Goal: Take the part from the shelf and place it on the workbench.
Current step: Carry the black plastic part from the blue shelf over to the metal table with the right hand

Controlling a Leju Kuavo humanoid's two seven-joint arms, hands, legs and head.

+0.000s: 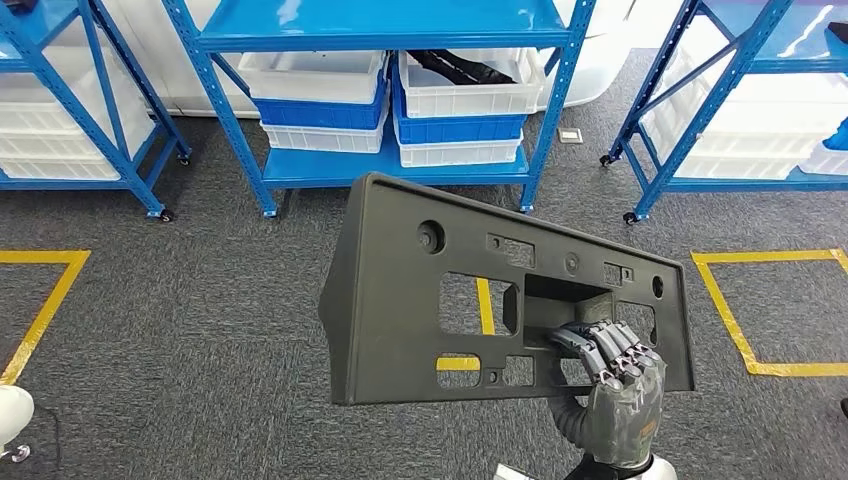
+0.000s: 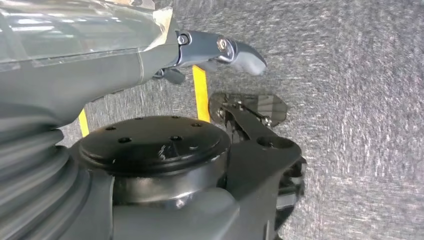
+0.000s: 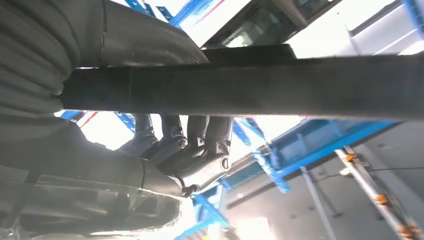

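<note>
While I read the head view: part [image 1: 430, 290], dark flat panel, long axis crosswise, held off the floor by my right robot hand [image 1: 615, 385], fingers hooked through a cutout near its right end. White bins [image 1: 470, 95] on the shelf [image 1: 390, 165]; one holds a dark item.

Left wrist view: left robot hand [image 2: 220, 52], open and empty.

Right wrist view: fingers [image 3: 175, 142] curled over the part's edge.

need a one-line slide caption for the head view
Right robot hand holds a dark grey plastic mounting panel upright above grey carpet, facing blue shelving stacked with white and blue bins.
</note>
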